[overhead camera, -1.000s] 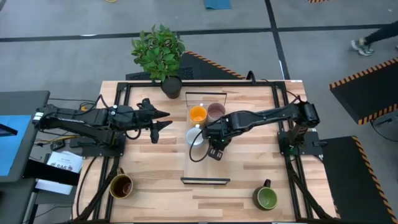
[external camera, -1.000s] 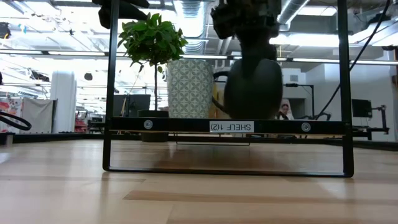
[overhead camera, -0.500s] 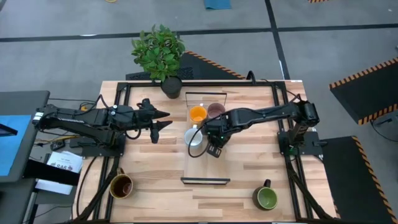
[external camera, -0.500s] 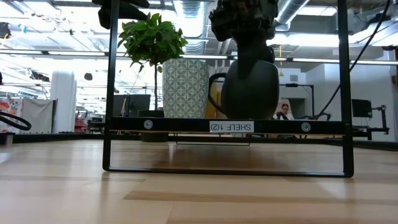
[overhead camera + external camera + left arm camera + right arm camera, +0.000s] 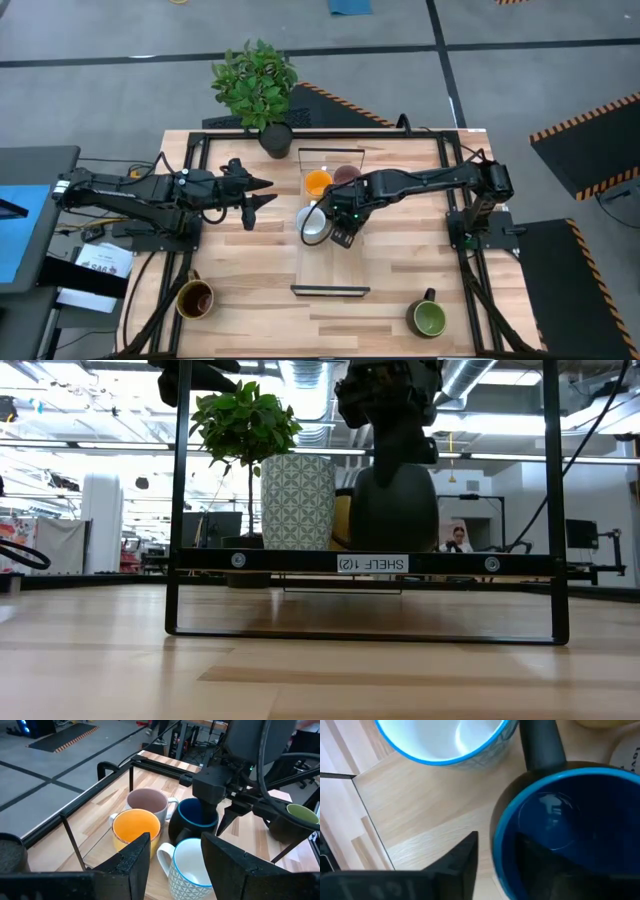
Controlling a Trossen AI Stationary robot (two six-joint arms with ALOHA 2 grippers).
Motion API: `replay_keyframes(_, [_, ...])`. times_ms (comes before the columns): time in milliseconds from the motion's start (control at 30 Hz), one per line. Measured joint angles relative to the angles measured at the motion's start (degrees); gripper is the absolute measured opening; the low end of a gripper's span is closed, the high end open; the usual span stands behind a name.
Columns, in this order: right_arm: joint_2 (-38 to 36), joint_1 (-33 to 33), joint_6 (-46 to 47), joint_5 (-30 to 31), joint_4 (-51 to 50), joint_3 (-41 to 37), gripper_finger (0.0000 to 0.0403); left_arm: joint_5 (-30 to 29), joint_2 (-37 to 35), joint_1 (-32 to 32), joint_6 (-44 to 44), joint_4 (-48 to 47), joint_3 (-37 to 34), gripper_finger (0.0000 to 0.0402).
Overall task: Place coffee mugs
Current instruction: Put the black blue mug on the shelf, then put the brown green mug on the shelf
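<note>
On the shelf stand the orange mug (image 5: 318, 183) (image 5: 136, 827), the pale pink mug (image 5: 347, 176) (image 5: 147, 802) and the white patterned mug (image 5: 314, 223) (image 5: 192, 865) (image 5: 298, 500). My right gripper (image 5: 338, 222) (image 5: 217, 802) (image 5: 496, 842) comes down on the dark blue mug (image 5: 195, 817) (image 5: 560, 820) (image 5: 395, 510), beside the white one, and is opening. The brown mug (image 5: 194, 298) and the green mug (image 5: 427, 318) stand on the table near its near edge. My left gripper (image 5: 268, 192) (image 5: 175, 845) hovers open, left of the shelf. My right gripper has let go of the dark blue mug, one finger inside the cup and one finger (image 5: 465, 857) outside, coming from above. The mug stays upright, handle (image 5: 540, 745) pointing toward the white mug. Its base sits level with the shelf's front bar; whether it rests there is unclear.
The black-framed shelf (image 5: 370, 563) (image 5: 330, 290) runs down the table's middle. A potted plant (image 5: 257, 85) stands at the far edge, behind the shelf. Black rails (image 5: 455, 180) border the table on both sides. Bare wood lies between the brown and green mugs.
My right gripper has carried the dark blue mug toward the far edge and slightly left, closer to the orange and pink mugs and alongside the white one. In the low view the mug has turned, its handle swinging out of sight.
</note>
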Motion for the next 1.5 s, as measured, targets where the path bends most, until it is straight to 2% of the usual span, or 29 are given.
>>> replay_keyframes(233, [-1.81, -0.53, -1.37, -1.77, -1.98, -0.02, 0.0211, 0.0, 0.0, 0.0, 0.51, 0.0, 0.0, 0.016])
replay_keyframes(433, [-7.39, -0.5, -3.36, -1.03, -4.7, -0.02, 0.0215, 0.01, 0.0, 0.02, 0.94, 0.3, 0.0, 0.016])
replay_keyframes(567, [-12.54, 1.83, -5.08, 1.07, -4.66, -1.38, 0.0212, 0.84, 0.0, 0.02, 0.9, 1.99, 0.0, 0.016])
replay_keyframes(667, [-17.19, 4.77, -4.28, 4.4, -4.3, -5.46, 0.0211, 2.8, -0.02, 0.02, 0.9, 2.89, 0.0, 0.016])
replay_keyframes(833, [-27.02, 10.56, 6.22, 7.92, -2.08, -17.76, 0.021, 3.6, -0.02, 0.02, 0.9, 4.04, 0.0, 0.016])
replay_keyframes(933, [-33.2, 14.48, 14.05, 10.1, 3.35, -26.18, 0.021, 3.61, -0.02, 0.02, 1.34, 5.53, 0.0, 0.016])
replay_keyframes(1000, [-37.05, 16.96, 18.42, 13.71, 9.43, -31.04, 0.021, 3.62, -0.02, 0.02, 2.08, 6.85, 0.0, 0.016])
replay_keyframes(1133, [-43.33, 20.37, 21.95, 27.5, 25.77, -38.44, 0.021, 3.67, -0.02, 0.02, 3.11, 9.31, 0.0, 0.016])
replay_keyframes(1200, [-45.63, 21.4, 20.92, 35.0, 33.48, -40.97, 0.021, 3.65, -0.02, 0.02, 3.38, 10.24, 0.0, 0.016])
replay_keyframes(1267, [-46.65, 21.95, 17.82, 39.99, 40.64, -42.32, 0.021, 3.65, -0.02, 0.02, 3.41, 10.18, 0.0, 0.016])
replay_keyframes(1367, [-47.07, 21.54, 12.47, 41.56, 44.23, -42.88, 0.021, 3.66, -0.02, 0.02, 3.41, 10.25, 0.0, 0.016])
replay_keyframes(1500, [-46.89, 20.53, 10.52, 41.25, 44.25, -42.84, 0.021, 3.65, 0.0, 0.02, 3.36, 10.74, 0.0, 0.016])
